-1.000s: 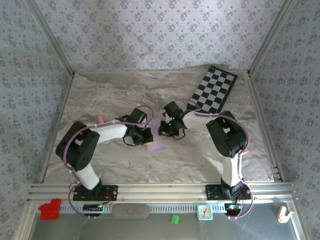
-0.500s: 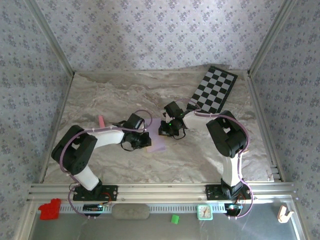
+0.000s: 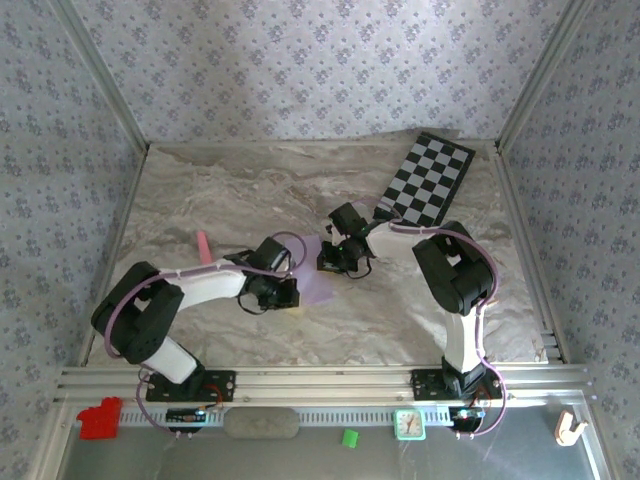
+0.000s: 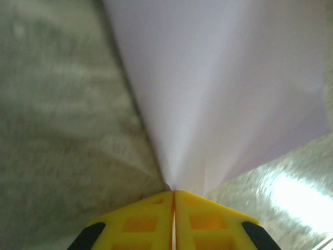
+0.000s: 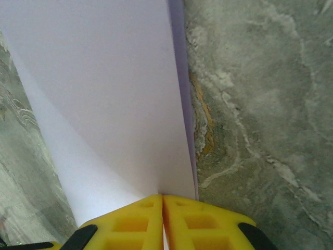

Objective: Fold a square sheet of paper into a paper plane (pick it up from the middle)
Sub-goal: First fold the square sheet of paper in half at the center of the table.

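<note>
Moved: left arm's elbow has sunk back towards its base, and the left gripper (image 4: pixel 173 194) now sits a little farther from the chequered board (image 3: pixel 430 178) than it did a second ago; the right arm has kept its place.
Left gripper: yellow fingers pressed together on one edge of the square sheet of paper (image 5: pixel 114 94), which fans out from the pinch with a soft ridge.
Right gripper (image 5: pixel 163 197): jaws likewise closed, pinching the sheet's other side beside a straight fold line.
Sheet's place: left of the board and nearer the arm bases, well apart from it, spanning between the two grippers and seemingly lifted partly off the marbled table (image 3: pixel 200 190).
Handling: very light, thin and limp. It would likely buckle or tear if the grippers pull apart, and any stray bend will probably stay as a crease.
Where to hold: at the edges as now, close to the intended crease, with a shallow bite so the fold line stays free.
</note>
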